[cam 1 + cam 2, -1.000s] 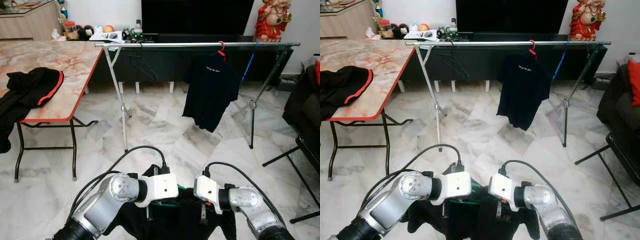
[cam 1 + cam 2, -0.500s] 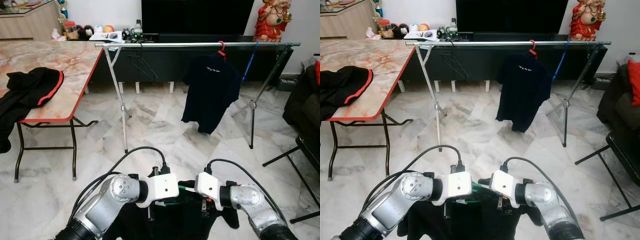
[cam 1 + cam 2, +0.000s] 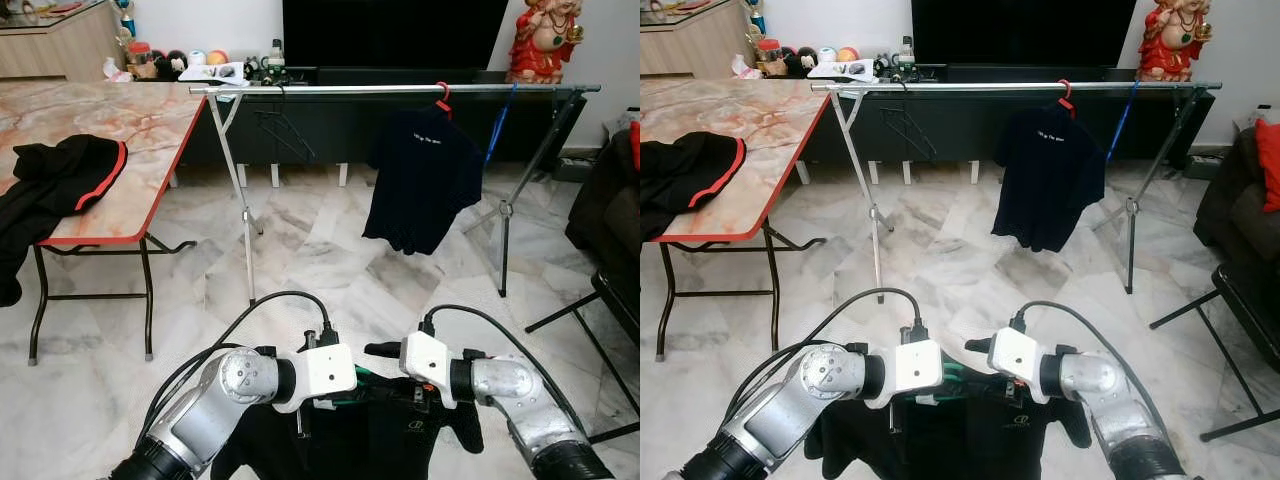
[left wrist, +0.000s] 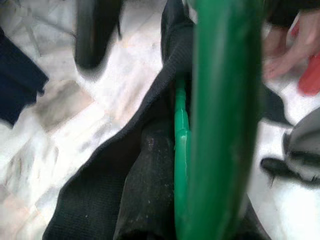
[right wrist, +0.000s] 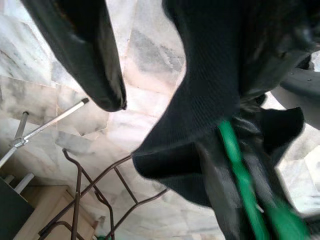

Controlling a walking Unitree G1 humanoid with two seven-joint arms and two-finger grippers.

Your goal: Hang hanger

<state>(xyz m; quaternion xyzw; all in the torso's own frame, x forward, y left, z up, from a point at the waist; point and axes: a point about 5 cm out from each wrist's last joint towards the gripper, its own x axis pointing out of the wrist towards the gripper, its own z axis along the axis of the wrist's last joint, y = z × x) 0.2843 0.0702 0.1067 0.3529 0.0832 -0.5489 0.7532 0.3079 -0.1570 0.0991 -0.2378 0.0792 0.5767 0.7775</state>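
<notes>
A green hanger [image 3: 350, 376] dressed in a black shirt [image 3: 370, 440] is being held crosswise between the left gripper [image 3: 322, 392] and right gripper [image 3: 418, 392] (finger grip cannot be told), with the rail [image 3: 400, 89] lying well ahead and above.

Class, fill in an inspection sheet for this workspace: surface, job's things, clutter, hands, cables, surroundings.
Surface: marble floor.
Job's things: green hanger inside black shirt, held low between both arms; metal rail ahead, a dark T-shirt hanging on it.
Clutter: black-and-red garment on folding table.
Hands: left hand and right hand at the shirt; grip unclear.
Cables: black cable loops over each wrist.
Surroundings: TV, red statue, sofa.
</notes>
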